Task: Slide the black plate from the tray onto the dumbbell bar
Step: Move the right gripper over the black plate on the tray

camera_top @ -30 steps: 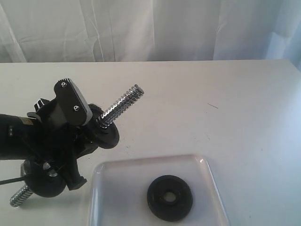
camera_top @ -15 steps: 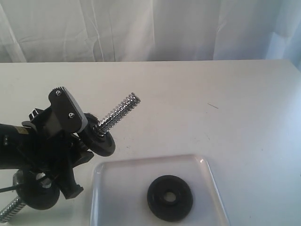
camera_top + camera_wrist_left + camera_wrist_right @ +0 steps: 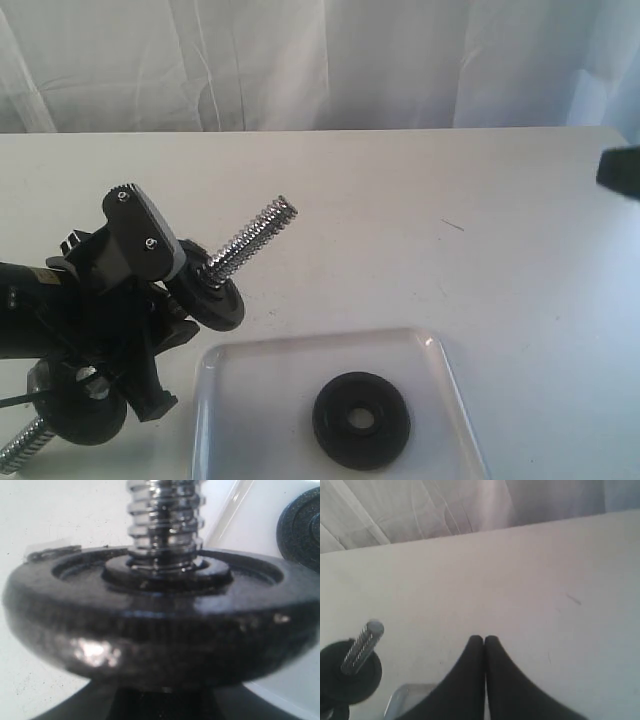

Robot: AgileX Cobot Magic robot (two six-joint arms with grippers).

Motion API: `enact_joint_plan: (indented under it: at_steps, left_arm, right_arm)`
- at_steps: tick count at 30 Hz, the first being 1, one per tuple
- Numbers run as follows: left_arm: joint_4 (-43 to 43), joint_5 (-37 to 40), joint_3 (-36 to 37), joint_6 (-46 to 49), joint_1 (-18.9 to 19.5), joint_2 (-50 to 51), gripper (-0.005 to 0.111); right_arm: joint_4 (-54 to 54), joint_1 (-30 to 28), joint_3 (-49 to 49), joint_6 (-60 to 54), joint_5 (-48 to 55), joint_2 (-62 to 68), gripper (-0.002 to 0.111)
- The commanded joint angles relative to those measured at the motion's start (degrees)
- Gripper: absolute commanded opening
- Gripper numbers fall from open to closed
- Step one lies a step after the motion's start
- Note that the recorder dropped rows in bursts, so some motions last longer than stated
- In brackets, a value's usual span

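Note:
The black plate [image 3: 360, 420] lies flat in the tray [image 3: 215, 372] at the near edge, with nothing touching it. My left gripper [image 3: 138, 312] is shut on the middle of the dumbbell bar [image 3: 248, 234] and holds it tilted, its bare threaded end [image 3: 165, 520] pointing up and to the right. One black disc [image 3: 207, 292] sits on the bar just below that end, another disc [image 3: 85, 410] near the lower end. My right gripper [image 3: 484, 639] is shut and empty, high at the right edge [image 3: 620, 170], far from the plate.
The white table [image 3: 450, 230] runs back to a pale curtain [image 3: 320, 60]. The tray's corner [image 3: 395, 700] shows below the right gripper's fingers. In the left wrist view the plate's edge [image 3: 305, 525] lies just beyond the bar's disc [image 3: 160, 615].
The left gripper has shifted the bar slightly left and down, then held still. The right gripper has come into view at the right edge.

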Motion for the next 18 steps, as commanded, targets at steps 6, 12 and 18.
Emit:
enact_joint_plan:
  at_steps: [6,12,18]
  left_arm:
    - [-2.85,-6.66,-1.39,-1.28,-0.08,-2.58,0.0]
    - [-2.85,-9.83,-1.39,-1.05,-0.08,-2.58,0.0]
    - [-2.85,-9.83,-1.39,-1.05,-0.08,-2.58,0.0]
  right_arm:
    - [7.02,0.04,-7.84,-5.86,-5.33,8.25,0.0]
    - [8.49,0.04,-11.99,-21.33,23.21,25.76,0.047]
    - [17.73,0.64,-11.99,-22.57,32.49,39.12,0.103]
